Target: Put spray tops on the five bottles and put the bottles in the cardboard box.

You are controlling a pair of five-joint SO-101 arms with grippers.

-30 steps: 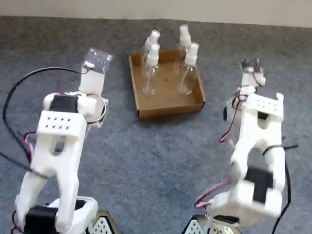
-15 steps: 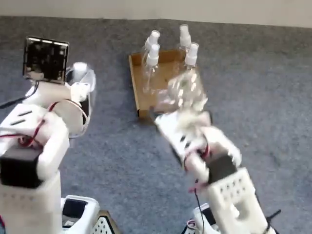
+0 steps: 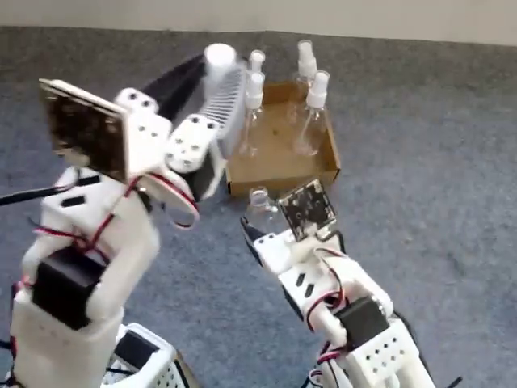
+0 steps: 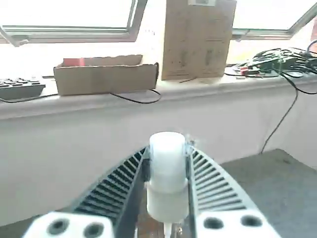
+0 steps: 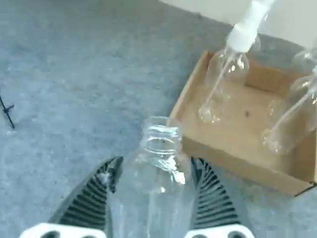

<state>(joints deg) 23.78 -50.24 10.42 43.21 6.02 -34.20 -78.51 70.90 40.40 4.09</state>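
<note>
Now the left gripper [image 4: 167, 157] is closed on a white spray top [image 4: 167, 186], raised well above the grey surface [image 3: 436, 226]. The right gripper [image 5: 156, 171] clamps a bottle [image 5: 159, 148] with no top — just beside the front wall of the cardboard box [image 3: 279, 179], where four topped bottles [image 3: 307, 121] stand.

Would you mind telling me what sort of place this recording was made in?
Most likely an office or lab workroom: a windowsill holds a keyboard, cardboard boxes and tangled cables, and the work surface is a grey carpeted surface.
</note>
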